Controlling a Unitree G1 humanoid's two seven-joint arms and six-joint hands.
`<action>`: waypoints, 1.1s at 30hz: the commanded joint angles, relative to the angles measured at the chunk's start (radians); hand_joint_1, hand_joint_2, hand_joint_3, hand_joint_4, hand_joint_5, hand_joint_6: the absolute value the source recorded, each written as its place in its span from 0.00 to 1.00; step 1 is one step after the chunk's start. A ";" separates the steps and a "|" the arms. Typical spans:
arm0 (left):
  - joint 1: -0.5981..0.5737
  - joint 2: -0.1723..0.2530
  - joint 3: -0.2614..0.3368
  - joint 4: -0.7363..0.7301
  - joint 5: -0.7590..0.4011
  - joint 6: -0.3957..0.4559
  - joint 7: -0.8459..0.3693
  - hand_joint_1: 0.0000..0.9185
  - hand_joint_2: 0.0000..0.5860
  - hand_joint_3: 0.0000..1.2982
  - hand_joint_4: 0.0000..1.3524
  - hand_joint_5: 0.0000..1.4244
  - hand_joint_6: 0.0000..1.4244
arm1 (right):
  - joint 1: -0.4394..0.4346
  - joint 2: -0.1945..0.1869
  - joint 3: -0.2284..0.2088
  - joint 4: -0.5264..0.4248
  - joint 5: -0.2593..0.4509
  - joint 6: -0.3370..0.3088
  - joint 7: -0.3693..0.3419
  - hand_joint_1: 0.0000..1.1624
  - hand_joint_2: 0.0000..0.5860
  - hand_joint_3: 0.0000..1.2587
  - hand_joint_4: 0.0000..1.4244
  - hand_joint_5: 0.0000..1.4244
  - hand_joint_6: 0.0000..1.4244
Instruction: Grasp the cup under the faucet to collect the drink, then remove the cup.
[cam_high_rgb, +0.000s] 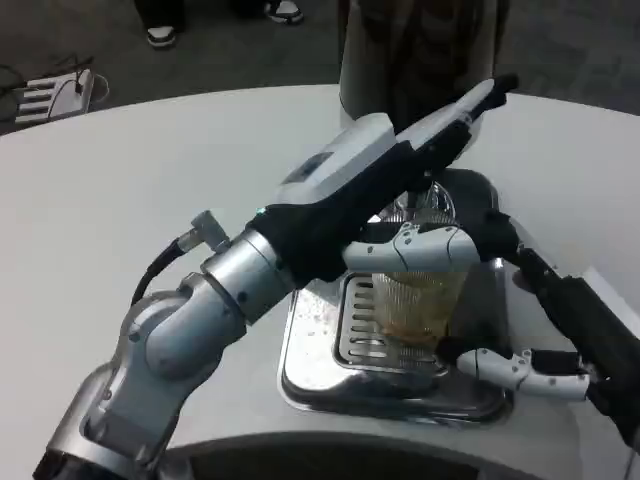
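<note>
Even overhead light, slight blur

White table (120, 180), steel drip tray (310, 370)

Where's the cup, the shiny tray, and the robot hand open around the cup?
cup (420, 300), head view, ribbed clear side wall.
drip tray (320, 375), head view, front left rim.
right robot hand (455, 245), head view, white finger across the cup.

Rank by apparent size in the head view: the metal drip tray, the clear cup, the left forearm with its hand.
1. left forearm with its hand, though nearness to the camera inflates it
2. metal drip tray
3. clear cup, partly hidden by the right hand open around it
</note>
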 joint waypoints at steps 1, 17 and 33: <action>0.020 0.018 -0.009 0.003 0.012 0.023 -0.037 0.00 0.14 0.00 0.00 0.00 0.00 | -0.034 -0.001 0.017 0.059 0.000 -0.027 -0.038 0.66 0.35 0.00 0.00 0.00 0.00; 0.017 0.039 -0.011 -0.062 0.035 0.050 -0.052 0.00 0.13 0.00 0.00 0.00 0.00 | -0.146 -0.007 0.045 0.168 0.022 -0.045 -0.059 0.66 0.36 0.00 0.00 0.00 0.01; 0.118 0.009 0.081 -0.157 0.016 -0.017 0.095 0.00 0.15 0.03 0.00 0.05 0.07 | -0.180 0.000 0.064 0.203 0.038 -0.052 -0.060 0.66 0.36 0.00 0.00 0.00 0.03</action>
